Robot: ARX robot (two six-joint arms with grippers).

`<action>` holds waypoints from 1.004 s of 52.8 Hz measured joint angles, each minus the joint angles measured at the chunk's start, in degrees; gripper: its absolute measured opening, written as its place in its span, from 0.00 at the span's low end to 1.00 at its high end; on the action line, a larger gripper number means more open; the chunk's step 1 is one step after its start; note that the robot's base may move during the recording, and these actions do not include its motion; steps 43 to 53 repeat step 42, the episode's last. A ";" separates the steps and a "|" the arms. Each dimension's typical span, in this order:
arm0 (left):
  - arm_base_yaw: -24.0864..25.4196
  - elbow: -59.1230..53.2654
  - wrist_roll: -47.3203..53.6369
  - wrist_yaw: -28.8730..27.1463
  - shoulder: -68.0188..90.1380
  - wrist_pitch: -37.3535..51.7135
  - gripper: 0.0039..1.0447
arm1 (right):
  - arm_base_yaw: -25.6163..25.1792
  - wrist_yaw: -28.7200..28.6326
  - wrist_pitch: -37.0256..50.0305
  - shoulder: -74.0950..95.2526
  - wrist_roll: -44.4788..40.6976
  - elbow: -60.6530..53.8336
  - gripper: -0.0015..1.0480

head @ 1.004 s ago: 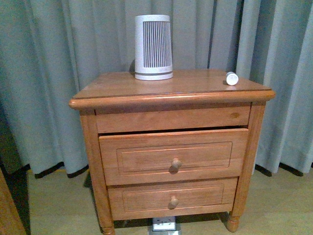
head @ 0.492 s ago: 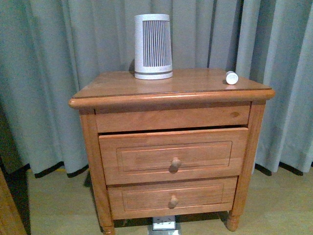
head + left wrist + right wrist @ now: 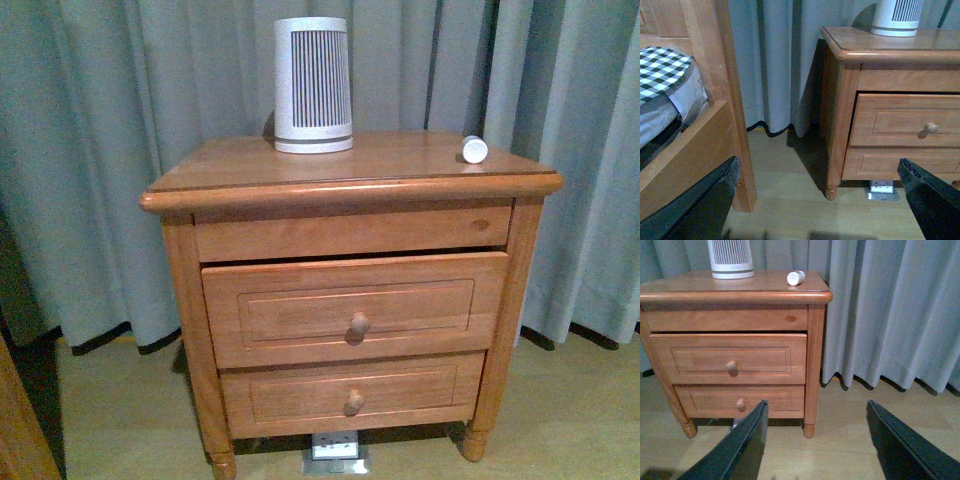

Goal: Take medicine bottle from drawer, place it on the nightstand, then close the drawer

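Note:
The orange-brown nightstand (image 3: 230, 165) stands in front of me. The tiny white medicine bottle (image 3: 474, 149) lies on its side at the top's right edge, also in the right wrist view (image 3: 795, 278). The upper drawer (image 3: 355, 305) with its round knob (image 3: 359, 323) stands pulled out a little, a dark gap above its front. Neither arm shows in the front view. My left gripper (image 3: 822, 205) is open and empty, low over the floor left of the nightstand (image 3: 880, 42). My right gripper (image 3: 815, 445) is open and empty, low in front of the nightstand's right leg (image 3: 812, 360).
A large white ribbed device (image 3: 312, 85) stands at the back of the top. Grey curtains (image 3: 120, 120) hang behind. A wooden bed frame (image 3: 715, 100) with checked bedding (image 3: 662, 70) is left of the nightstand. A floor socket (image 3: 335, 450) sits under the lower drawer (image 3: 350, 395).
The front view has shifted slightly: the nightstand and bottle now sit a little higher in the picture. The upper drawer's gap and the bottle's place on the top are unchanged.

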 joint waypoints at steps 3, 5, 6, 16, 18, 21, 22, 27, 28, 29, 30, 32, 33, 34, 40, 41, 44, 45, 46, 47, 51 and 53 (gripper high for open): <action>0.00 0.00 0.00 0.00 0.00 0.00 0.94 | 0.00 0.00 0.00 0.00 0.00 0.00 0.77; 0.00 0.00 0.00 0.00 0.00 0.00 0.94 | 0.00 0.00 0.00 0.00 0.00 0.00 0.82; -0.02 0.00 0.00 0.00 0.00 0.00 0.94 | 0.00 0.00 0.00 0.00 0.00 0.00 0.85; 0.00 0.00 0.00 0.00 0.00 0.00 0.94 | 0.00 0.00 0.00 0.00 0.00 0.00 0.93; 0.00 0.00 0.00 0.00 0.00 0.00 0.94 | 0.00 0.00 0.00 0.00 0.00 0.00 0.93; 0.00 0.00 0.00 0.00 0.00 0.00 0.94 | 0.00 0.00 0.00 0.00 0.00 0.00 0.93; -0.02 0.00 0.00 0.00 0.00 0.00 0.94 | 0.00 0.00 0.00 0.00 0.00 0.00 0.93; -0.02 0.00 0.00 0.00 0.00 0.00 0.94 | 0.00 0.00 0.00 0.00 0.00 0.00 0.93; -0.02 0.00 0.00 0.00 0.00 0.00 0.94 | 0.00 0.00 0.00 0.00 0.00 0.00 0.93; 0.00 0.00 0.00 0.00 0.00 0.00 0.94 | 0.00 0.00 0.00 0.00 0.00 0.00 0.93; -0.02 0.00 0.00 0.00 0.00 0.00 0.94 | 0.00 0.00 0.00 0.00 0.00 0.00 0.93; 0.00 0.00 0.00 0.00 0.00 0.00 0.94 | 0.00 0.00 0.00 0.00 0.00 0.00 0.93; -0.02 0.00 0.00 0.00 0.00 0.00 0.94 | 0.00 0.00 0.00 0.00 0.00 0.00 0.93; -0.02 0.00 0.00 0.00 0.00 0.00 0.94 | 0.00 0.00 0.00 0.00 0.00 0.00 0.93; 0.00 0.00 -0.02 0.00 0.00 0.00 0.94 | 0.00 0.00 0.00 0.00 0.00 0.00 0.93; 0.00 0.00 0.00 0.00 0.00 0.00 0.94 | 0.00 0.00 0.00 0.00 0.00 0.00 0.93; -0.02 0.00 0.00 0.00 0.00 0.00 0.94 | 0.00 0.00 0.00 0.00 0.00 0.00 0.93; -0.02 0.00 0.00 0.00 0.00 0.00 0.94 | 0.00 0.00 0.00 0.00 0.00 0.00 0.93; -0.02 0.00 0.00 0.00 0.00 0.00 0.94 | 0.00 0.00 0.00 0.00 0.00 0.00 0.93; -0.02 0.00 0.00 0.00 0.00 0.00 0.94 | 0.00 0.00 0.00 0.00 0.00 0.00 0.93; -0.02 0.00 0.00 0.00 0.00 0.00 0.94 | 0.00 0.00 0.00 0.00 0.00 0.00 0.93; -0.02 0.00 0.00 0.00 0.00 0.00 0.94 | 0.00 0.00 0.00 0.00 0.00 0.00 0.93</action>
